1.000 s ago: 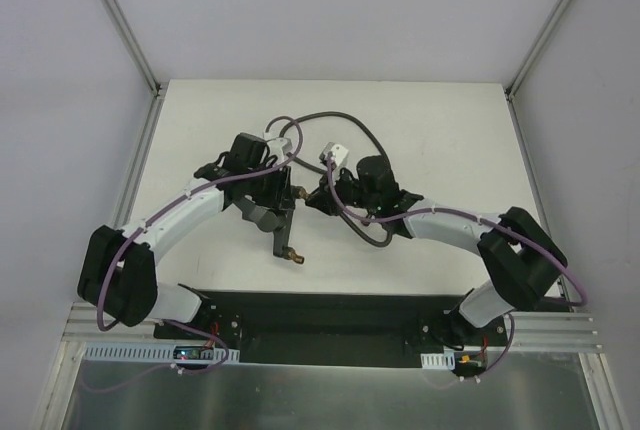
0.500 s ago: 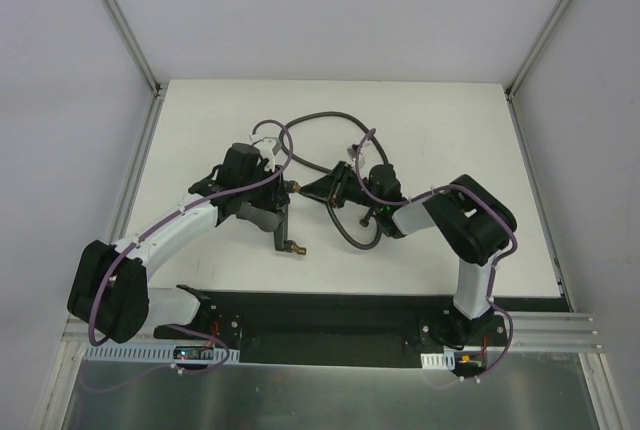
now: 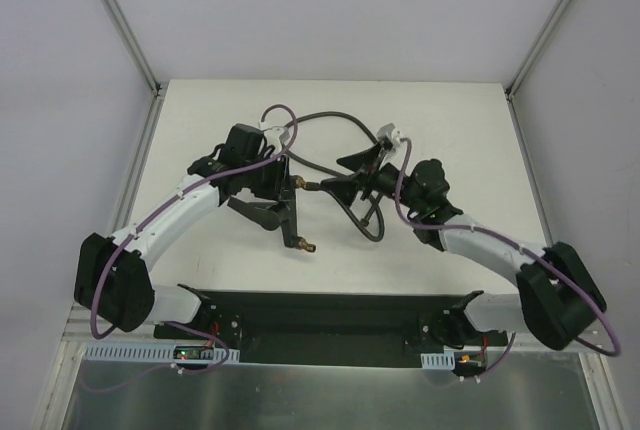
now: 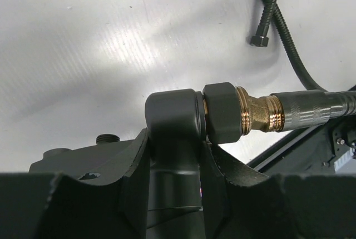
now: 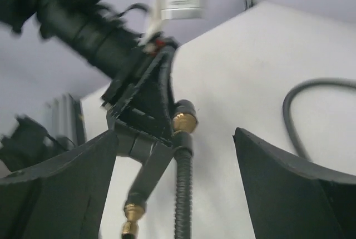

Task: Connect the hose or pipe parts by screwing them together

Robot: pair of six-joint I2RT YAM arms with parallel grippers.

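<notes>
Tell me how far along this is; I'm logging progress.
Done: the hose sits joined to the T-fitting, clamped by the left gripper. In hand: the right gripper stands open, clear of the hose. Left: maybe more tightening; the far connector lies free.

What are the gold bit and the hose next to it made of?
The gold threaded piece by the black fitting looks like brass: yellow, shiny, machined ridges. The hose appears to be dark-grey ribbed sheathing, metal or plastic, hard to tell; its end sleeve has a dull metallic sheen.
</notes>
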